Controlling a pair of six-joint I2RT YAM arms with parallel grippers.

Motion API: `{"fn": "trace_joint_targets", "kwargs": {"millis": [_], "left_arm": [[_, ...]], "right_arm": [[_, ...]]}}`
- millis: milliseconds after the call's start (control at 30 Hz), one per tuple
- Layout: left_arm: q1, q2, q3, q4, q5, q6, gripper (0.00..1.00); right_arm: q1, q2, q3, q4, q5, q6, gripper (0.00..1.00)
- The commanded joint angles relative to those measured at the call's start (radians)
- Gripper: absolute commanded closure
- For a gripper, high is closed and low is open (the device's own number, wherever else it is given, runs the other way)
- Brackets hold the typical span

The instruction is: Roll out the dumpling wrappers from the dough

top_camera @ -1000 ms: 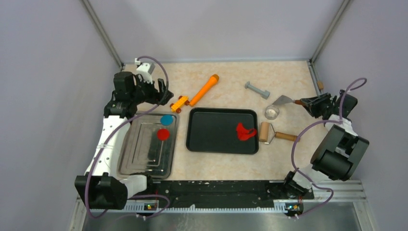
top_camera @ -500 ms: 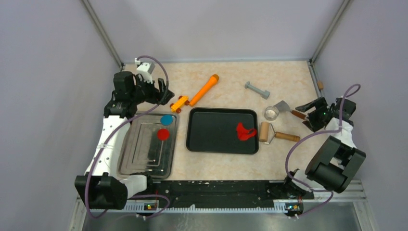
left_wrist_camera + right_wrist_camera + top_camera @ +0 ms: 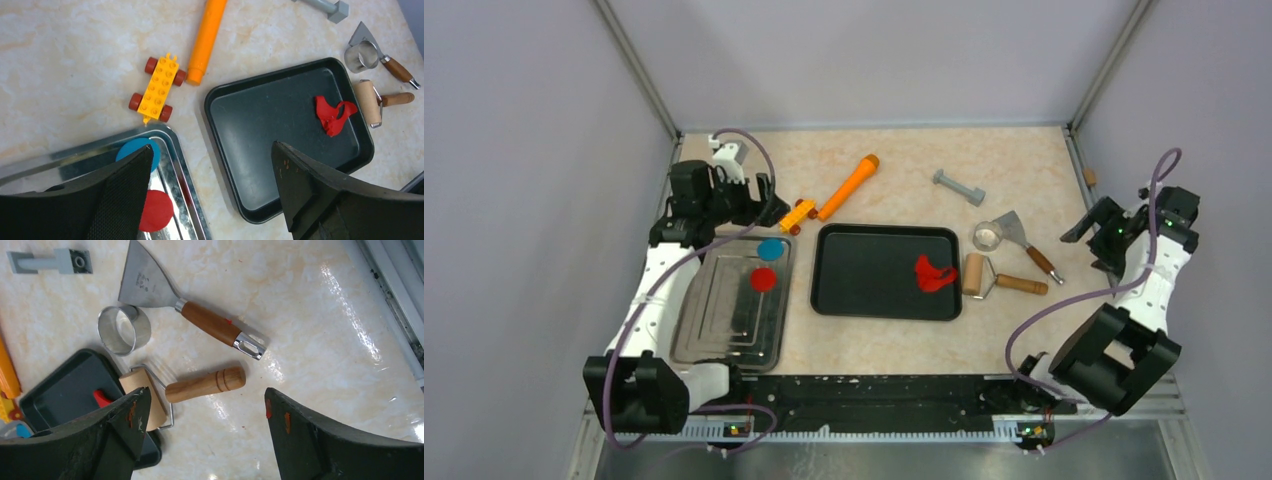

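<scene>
While red scraps [image 3: 934,273] lie at the black tray's [image 3: 864,285] right end, roller [image 3: 975,274] just beside, you have both grippers, left [image 3: 762,196] and right [image 3: 1092,226], spread and empty; the discs [image 3: 764,278] suggest cutting's done or mid-batch.

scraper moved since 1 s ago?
Yes. The scraper was held up in the right hand; now it lies on the table, handle pointing toward the near edge, blade beside the ring cutter. The hand is open, backed off right.
</scene>
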Motion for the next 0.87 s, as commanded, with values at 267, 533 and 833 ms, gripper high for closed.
{"fn": "trace_joint_targets", "kwargs": {"millis": [267,533,833], "left_arm": [[-0.011,0.266,0.252,-0.194,-0.231,0.106,0.01],[-0.013,0.36,0.65,-0.285,-0.259,0.135,0.01],[-0.018,0.192,0.54,-0.19,-0.276,0.105,0.01]], "right_arm": [[0.123,0.26,0.136,-0.032,0.028,-0.241,0.07],[0.433,0.212,0.512,0.006,0.094,-0.266,0.02],[0.538,0.149,0.613,0.096,0.005,-0.101,0.01]]}}
